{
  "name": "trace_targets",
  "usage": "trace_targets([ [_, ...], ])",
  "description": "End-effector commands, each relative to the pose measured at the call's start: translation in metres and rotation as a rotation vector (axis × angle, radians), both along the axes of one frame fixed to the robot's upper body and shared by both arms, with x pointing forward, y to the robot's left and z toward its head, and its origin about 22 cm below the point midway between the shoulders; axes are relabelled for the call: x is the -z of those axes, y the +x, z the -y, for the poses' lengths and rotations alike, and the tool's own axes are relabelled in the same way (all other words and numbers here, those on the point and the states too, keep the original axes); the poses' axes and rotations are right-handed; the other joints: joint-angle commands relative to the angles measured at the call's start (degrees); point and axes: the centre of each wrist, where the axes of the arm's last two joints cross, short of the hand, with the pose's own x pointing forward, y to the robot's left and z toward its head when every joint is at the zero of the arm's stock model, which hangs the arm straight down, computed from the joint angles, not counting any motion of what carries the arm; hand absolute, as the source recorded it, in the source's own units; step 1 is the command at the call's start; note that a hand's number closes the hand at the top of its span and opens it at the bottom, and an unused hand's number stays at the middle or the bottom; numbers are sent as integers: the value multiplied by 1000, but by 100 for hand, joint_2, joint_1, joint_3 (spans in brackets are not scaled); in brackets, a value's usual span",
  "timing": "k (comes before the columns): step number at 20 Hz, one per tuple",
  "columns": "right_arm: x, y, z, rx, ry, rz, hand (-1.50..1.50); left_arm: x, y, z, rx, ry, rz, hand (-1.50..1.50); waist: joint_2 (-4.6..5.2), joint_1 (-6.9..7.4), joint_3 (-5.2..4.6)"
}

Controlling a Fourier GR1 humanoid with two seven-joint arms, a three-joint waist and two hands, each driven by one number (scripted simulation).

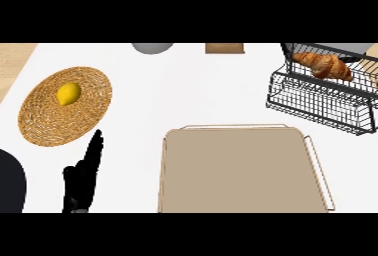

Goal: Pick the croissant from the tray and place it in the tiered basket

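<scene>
- Croissant (323, 65), golden-brown, flaky and crescent-shaped, lies in the upper tier of the black wire tiered basket (317, 97) at the far right, not on the tray.
- Nearest the view's lower edge, the left hand (83, 177), black, rests at the lower left, fingers straight and pressed together, pointing up toward the far side.
- A dark rounded shape sits at the left edge just beside that hand; what it is cannot be told.
- The right hand does not show.
- Beside the hand, to the right, lies the flat beige rectangular tray (236, 170) with rounded corners and a thin raised rim; its surface is smooth and bare, and its near edge runs down to the lower band.
- White countertop (184, 90) lies open between the hand and the tray, and in a wide stretch beyond the tray's far rim.
- Further off at the left, a round woven straw mat (52, 120) with a coiled texture holds a smooth yellow lemon (68, 93).
- The basket's thin-barred lower tier stands just beyond the tray's far right corner.
- Along the far edge, a grey rounded object (153, 47) and a brown rectangular block (224, 48) are cut off by the view.
</scene>
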Motion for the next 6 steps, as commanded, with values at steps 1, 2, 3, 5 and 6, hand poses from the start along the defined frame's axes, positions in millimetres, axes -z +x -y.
trace_targets([
  [1, 4, -52, 24, 1, 12, -7, -150, -1, 7, -1, -14, 5, -31, 0, 46, -50, 11],
  [2, 11, -64, 28, -12, 8, -14, -150, 1, 8, -8, -24, 9, -25, 0, 33, -58, 1],
  [3, 1, -74, 31, -50, 17, -14, -150, 4, -7, 3, 3, -15, -42, 0, 13, -61, 9],
  [5, 0, -89, 35, -87, 13, -8, -150, 9, -9, -7, -24, -2, -42, 0, 12, -87, 12],
  [6, 1, -95, 37, -76, 10, 0, -150, 17, -13, 0, -4, -19, -49, 0, 18, -82, 10],
])
